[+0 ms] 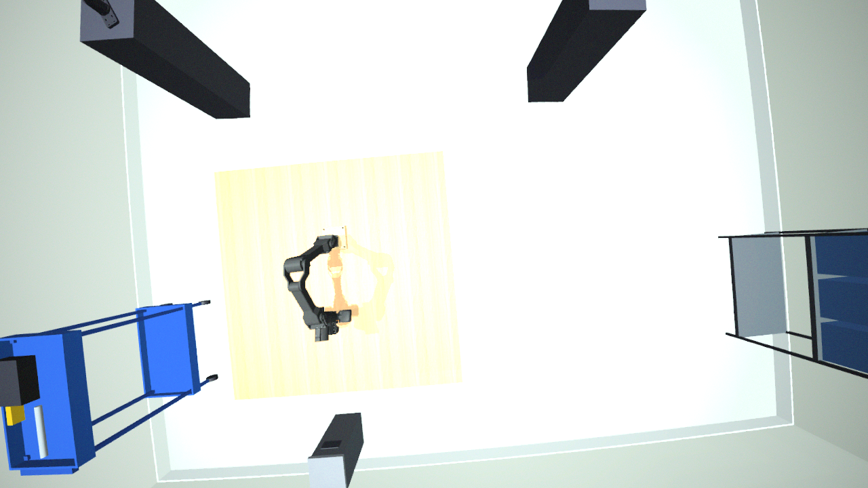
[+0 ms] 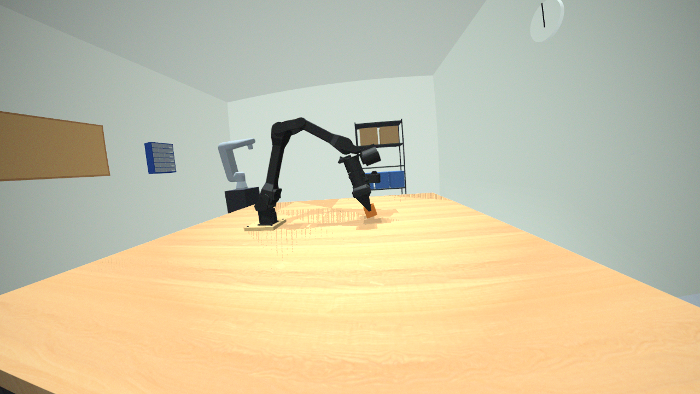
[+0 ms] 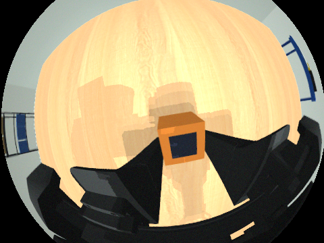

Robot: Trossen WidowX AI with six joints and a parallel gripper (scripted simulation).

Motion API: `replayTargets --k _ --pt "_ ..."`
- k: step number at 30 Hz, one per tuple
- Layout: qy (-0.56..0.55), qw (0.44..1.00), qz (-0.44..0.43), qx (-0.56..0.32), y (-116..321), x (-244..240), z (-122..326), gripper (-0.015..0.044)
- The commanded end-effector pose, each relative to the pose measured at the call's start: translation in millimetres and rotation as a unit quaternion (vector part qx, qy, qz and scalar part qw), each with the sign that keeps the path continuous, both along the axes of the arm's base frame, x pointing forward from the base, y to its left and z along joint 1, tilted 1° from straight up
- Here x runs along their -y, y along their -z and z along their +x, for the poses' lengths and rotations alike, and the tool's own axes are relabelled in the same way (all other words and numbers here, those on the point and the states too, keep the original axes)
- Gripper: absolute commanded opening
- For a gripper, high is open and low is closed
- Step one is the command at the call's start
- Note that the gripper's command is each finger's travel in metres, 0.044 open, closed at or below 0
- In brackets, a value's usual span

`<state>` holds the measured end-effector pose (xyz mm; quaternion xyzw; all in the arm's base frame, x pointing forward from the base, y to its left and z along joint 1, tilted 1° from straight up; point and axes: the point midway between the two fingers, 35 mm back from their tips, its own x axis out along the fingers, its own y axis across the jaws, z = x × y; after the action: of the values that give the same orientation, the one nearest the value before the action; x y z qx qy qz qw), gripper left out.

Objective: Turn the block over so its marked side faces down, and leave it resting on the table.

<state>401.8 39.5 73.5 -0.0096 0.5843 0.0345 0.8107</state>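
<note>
Table (image 1: 412, 200) (image 2: 342, 303) (image 3: 118, 50), wood-grained. Arm (image 1: 300, 297) (image 2: 277, 156), black, six-jointed, bent over it. Gripper (image 2: 369, 209) (image 3: 180, 137), tilted, fingers grasping the block. Block (image 2: 373, 210) (image 3: 162, 148), orange, tilted, raised above the tabletop (dark square mark facing the wrist camera).

Orange block (image 2: 370, 212) (image 3: 181, 138) — dark square marking — tilted, above the table (image 1: 412, 339) (image 2: 342, 303) (image 3: 135, 50).

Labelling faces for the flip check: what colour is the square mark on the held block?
Dark navy blue, on the orange block; the wrist view shows it best.
</note>
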Motion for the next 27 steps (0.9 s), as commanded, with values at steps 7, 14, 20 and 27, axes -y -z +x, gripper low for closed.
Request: replayTargets --k 7,14,20,27 --pt "0.003 0.998 0.003 0.068 -0.4 0.9 -3.0 0.0000" --pt "0.004 0.994 0.006 0.111 -0.8 1.3 -7.0 0.0000" --pt "0.005 0.991 0.007 0.132 4.9 0.9 -3.4 0.0000" --pt "0.005 0.982 0.010 0.188 18.2 0.0 3.8 0.0000"
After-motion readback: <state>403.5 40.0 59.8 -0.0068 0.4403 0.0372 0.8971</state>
